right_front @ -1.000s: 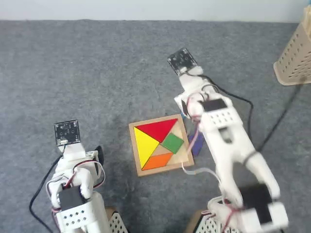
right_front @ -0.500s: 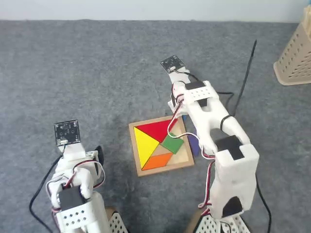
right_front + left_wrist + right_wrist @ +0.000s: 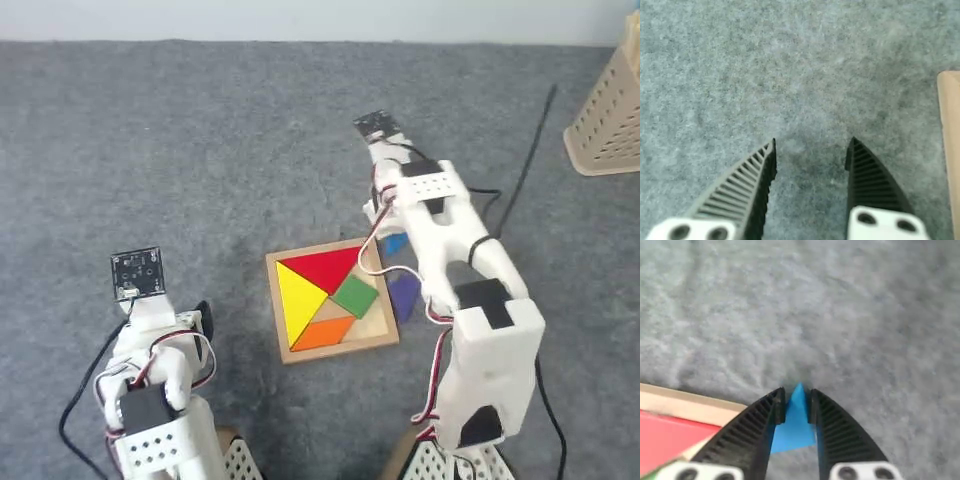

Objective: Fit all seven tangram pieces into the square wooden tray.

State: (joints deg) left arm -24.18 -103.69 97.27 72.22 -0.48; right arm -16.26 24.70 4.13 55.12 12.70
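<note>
Clamped narrow on blue triangle [image 3: 794,422]: right gripper [image 3: 796,397], tip of piece poking out between fingertips. Held just beyond far right corner of tray [image 3: 378,322], over carpet [image 3: 200,150]. Cannot tell whether lifted or touching.

Step in hand, by judgement: bringing blue into tray. To do it well:
- Grip firm, no slack in the jaws.
- Lift enough to clear the rim before crossing.
- Turn to match the gap's edges while above, not after contact.
- Lower flat, release only once seated.
- Steer clear of green square [image 3: 355,295]; a nudge there likely shifts its neighbours.

In tray, four seated:
- red triangle [image 3: 325,268] along far side
- yellow triangle [image 3: 295,297] at left
- green square in the middle, against red
- orange piece [image 3: 323,332] at near edge

Bare wood down the right side and at near right corner, likely the slot for blue and the rest. Roughly past halfway, by judgement.

Outside: purple piece [image 3: 404,295] on carpet, just beside tray's right rim. Six pieces counted.

Left gripper [image 3: 812,150]: jaws wide, nothing between, over bare carpet with tray's rim near.

At far right edge: beige slotted basket [image 3: 610,100], contents hidden.
</note>
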